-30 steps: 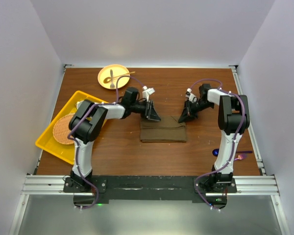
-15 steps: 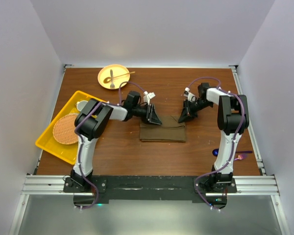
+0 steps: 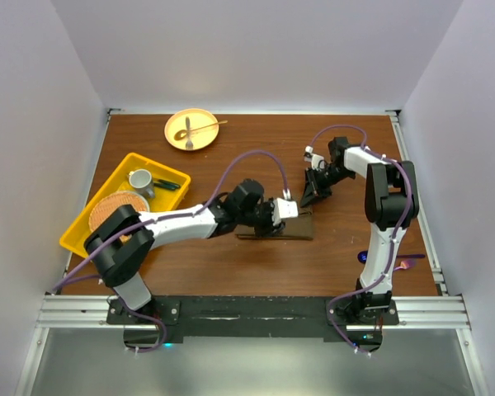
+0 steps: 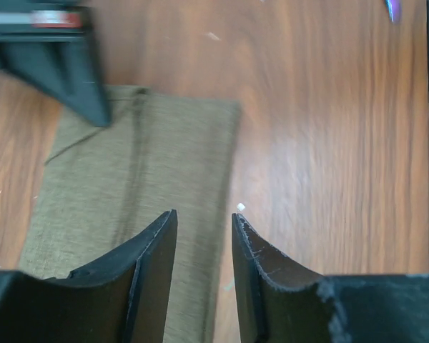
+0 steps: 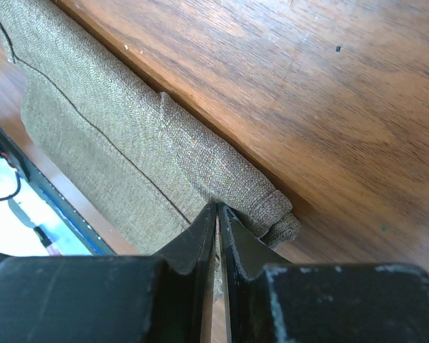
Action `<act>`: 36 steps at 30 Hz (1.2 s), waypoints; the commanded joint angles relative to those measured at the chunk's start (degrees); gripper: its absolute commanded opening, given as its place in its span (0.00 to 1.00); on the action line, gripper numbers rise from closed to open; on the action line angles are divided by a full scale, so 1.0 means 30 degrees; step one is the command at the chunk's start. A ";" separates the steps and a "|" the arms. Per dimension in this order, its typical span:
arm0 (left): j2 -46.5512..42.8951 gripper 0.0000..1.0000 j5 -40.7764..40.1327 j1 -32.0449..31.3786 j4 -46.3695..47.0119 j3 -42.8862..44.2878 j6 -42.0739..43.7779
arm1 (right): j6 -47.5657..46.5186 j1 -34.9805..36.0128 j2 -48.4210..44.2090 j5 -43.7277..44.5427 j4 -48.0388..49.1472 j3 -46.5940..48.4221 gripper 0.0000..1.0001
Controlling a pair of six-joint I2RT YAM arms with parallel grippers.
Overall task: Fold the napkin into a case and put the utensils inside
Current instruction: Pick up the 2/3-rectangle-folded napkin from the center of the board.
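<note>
Left arm (image 3: 181,221) is stretched low across to the middle, left gripper (image 4: 202,216) set with jaws parted; right arm (image 3: 379,177) is bent inward, right gripper (image 5: 217,206) pinched nearly closed.

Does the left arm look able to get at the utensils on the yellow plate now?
Probably yes. The left gripper is open and empty over the napkin, and only bare table lies between it and the utensils on the plate.

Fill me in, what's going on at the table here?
Mid-fold on the olive napkin at mid-table. The right tool is pinched shut on its far right corner; the left tool hovers open over the cloth, holding nothing. Cutlery lies on the yellow plate at the far left, not yet tucked in.
</note>
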 commanded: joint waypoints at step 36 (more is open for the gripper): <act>0.1922 0.58 -0.8255 -0.3563 0.1380 -0.2970 1.2056 | -0.2778 0.0041 0.0209 0.4097 0.0911 -0.0394 0.12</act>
